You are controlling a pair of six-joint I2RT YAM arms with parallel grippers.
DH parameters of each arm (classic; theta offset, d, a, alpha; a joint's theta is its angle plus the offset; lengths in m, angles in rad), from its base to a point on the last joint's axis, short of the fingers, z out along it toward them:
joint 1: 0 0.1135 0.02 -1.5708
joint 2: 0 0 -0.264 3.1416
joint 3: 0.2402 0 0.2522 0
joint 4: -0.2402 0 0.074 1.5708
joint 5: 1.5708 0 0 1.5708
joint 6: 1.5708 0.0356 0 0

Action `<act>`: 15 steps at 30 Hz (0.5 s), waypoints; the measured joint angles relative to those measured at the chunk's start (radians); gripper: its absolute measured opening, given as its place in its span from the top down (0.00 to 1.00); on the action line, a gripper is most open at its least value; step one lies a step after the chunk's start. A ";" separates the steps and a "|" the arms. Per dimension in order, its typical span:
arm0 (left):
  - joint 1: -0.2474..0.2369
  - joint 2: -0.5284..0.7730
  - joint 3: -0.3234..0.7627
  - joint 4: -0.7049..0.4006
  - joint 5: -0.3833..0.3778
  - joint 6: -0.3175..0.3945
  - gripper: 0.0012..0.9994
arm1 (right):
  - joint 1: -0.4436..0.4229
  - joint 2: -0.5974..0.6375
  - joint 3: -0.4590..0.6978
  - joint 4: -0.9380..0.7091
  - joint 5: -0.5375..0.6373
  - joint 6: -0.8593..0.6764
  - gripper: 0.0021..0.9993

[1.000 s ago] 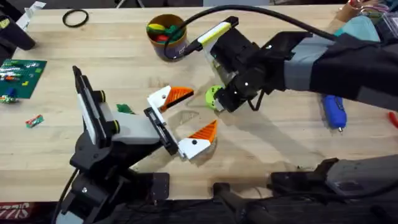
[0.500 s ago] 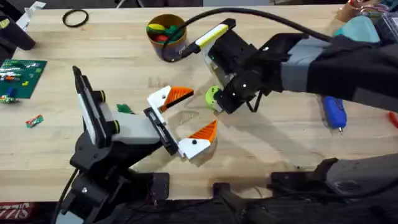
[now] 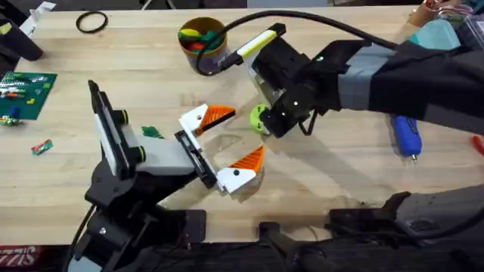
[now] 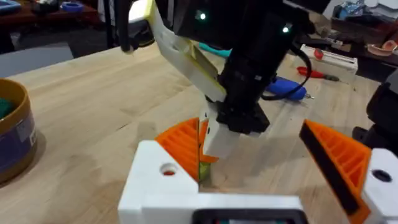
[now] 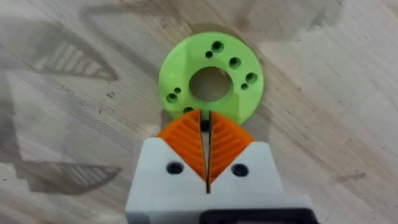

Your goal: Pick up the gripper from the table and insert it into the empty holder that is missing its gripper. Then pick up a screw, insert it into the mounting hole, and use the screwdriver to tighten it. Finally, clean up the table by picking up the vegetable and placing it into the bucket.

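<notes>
The overhead camera sits above the arm bases at 6 o'clock and looks down and forward toward 12, taking in the whole table (image 3: 151, 68). The left wrist camera rides low near the tabletop, facing across it toward 3 o'clock, with the right arm (image 4: 249, 68) close in front and the screwdriver (image 4: 287, 88) beyond. The right wrist camera points almost straight down, very near the wood. All three views share the gripper (image 3: 259, 116) (image 4: 204, 169) (image 5: 211, 78) at the table's middle.
</notes>
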 joint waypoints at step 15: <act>0.000 0.000 0.000 0.000 0.000 0.000 0.01 | 0.000 -0.063 0.037 -0.068 0.000 -0.020 1.00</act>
